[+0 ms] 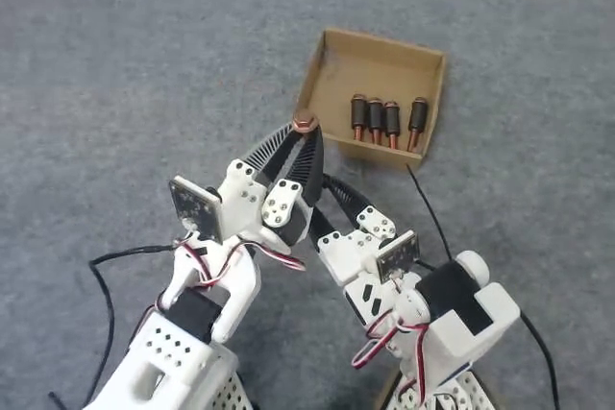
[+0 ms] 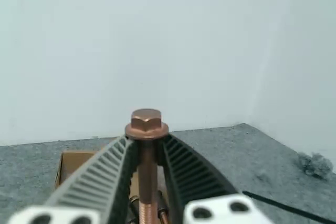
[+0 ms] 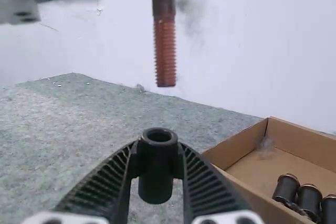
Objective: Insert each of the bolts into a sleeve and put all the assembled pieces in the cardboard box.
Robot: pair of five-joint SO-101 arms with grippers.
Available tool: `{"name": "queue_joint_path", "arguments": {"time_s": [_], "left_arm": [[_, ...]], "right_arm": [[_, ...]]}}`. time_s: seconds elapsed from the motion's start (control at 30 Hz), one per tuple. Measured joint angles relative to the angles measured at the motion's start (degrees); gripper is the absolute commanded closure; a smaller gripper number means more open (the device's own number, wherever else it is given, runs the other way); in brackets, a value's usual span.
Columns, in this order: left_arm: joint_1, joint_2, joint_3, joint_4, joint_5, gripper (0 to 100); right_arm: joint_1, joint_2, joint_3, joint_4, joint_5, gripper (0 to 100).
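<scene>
Our left claw grips the bolt thread-down above the sleeve clamped bore-up in our right claw, aligning them for insertion. The cardboard box sits at one o'clock of them.

Tool closed on a copper bolt, held upright. Hex head + flange sit just above the fingertips; the shank runs down btwn the two ribbed grey fingers, both touching it. Beyond the tool, lower down, part of a cardboard box lies on the grey bench; contents too hidden to tell. Thin black cable on the bench beside the tool. Small grey fluff clump farther off, near the white wall.
</scene>
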Motion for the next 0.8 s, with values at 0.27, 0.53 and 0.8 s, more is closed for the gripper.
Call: {"name": "queue_joint_path", "arguments": {"time_s": [0.27,0.53,0.8], "left_arm": [[0.00,-0.09,3.34,-0.53,0.09,99],[0.00,-0.09,4.57,-0.53,0.09,99],[-0.18,-0.44,6.07,-0.79,0.09,99]], "right_arm": [[0.00,0.00,0.00,0.00,0.00,99.2],[0.00,0.00,0.00,0.00,0.00,99.2],[-0.09,0.00,0.00,0.00,0.18,99.2]]}}
